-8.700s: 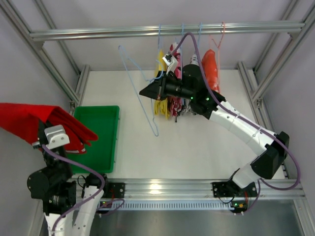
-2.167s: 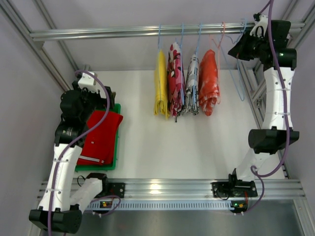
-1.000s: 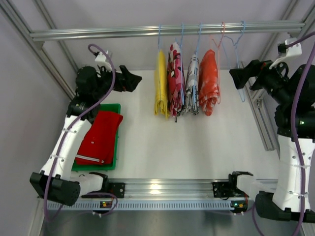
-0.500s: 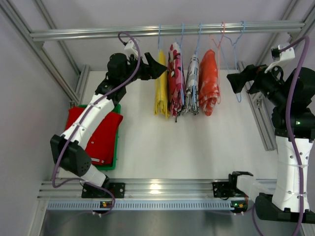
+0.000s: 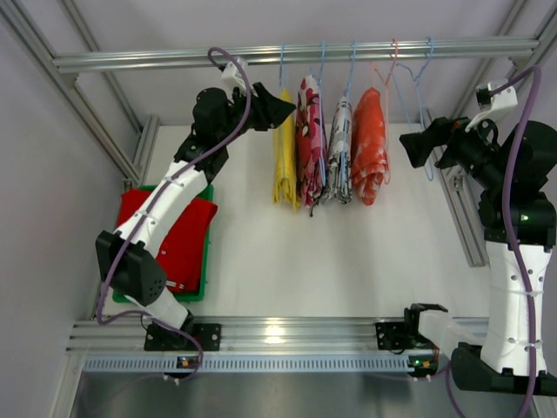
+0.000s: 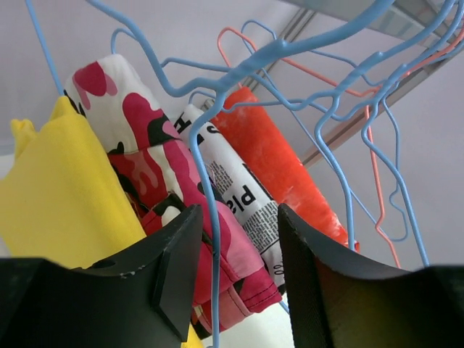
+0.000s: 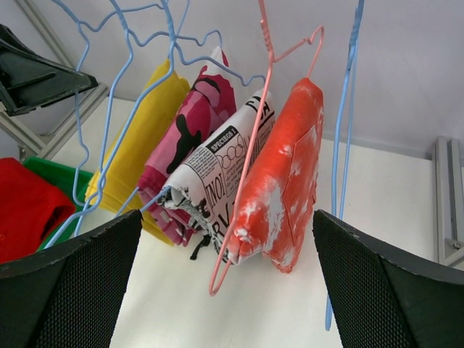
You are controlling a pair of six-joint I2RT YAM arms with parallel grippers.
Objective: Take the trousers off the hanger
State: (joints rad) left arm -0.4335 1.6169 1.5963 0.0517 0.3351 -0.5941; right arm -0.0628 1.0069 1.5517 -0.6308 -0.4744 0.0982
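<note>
Yellow trousers (image 5: 284, 148) (image 6: 58, 188) (image 7: 145, 138) hang folded over a blue hanger (image 6: 209, 254) on the top rail (image 5: 174, 59), leftmost of the row. My left gripper (image 5: 280, 106) (image 6: 239, 217) is up at that hanger's top. It is open, with a narrow gap, and the blue wire runs between the fingers, close to the left one. Red trousers (image 5: 178, 244) (image 7: 25, 203) lie in the green tray (image 5: 206, 270). My right gripper (image 5: 407, 144) (image 7: 226, 217) hangs wide open and empty, right of the row.
Pink camouflage (image 5: 309, 144), newspaper-print (image 5: 339, 148) and orange-red (image 5: 370, 144) trousers hang next to the yellow pair. An empty blue hanger (image 5: 425, 113) hangs at the rail's right end. Aluminium frame posts (image 5: 461, 192) border both sides of the white table.
My left arm swung from above the tray up to the yellow trousers' hanger, and its jaws opened partway around the wire. The right gripper moved well to the right.
</note>
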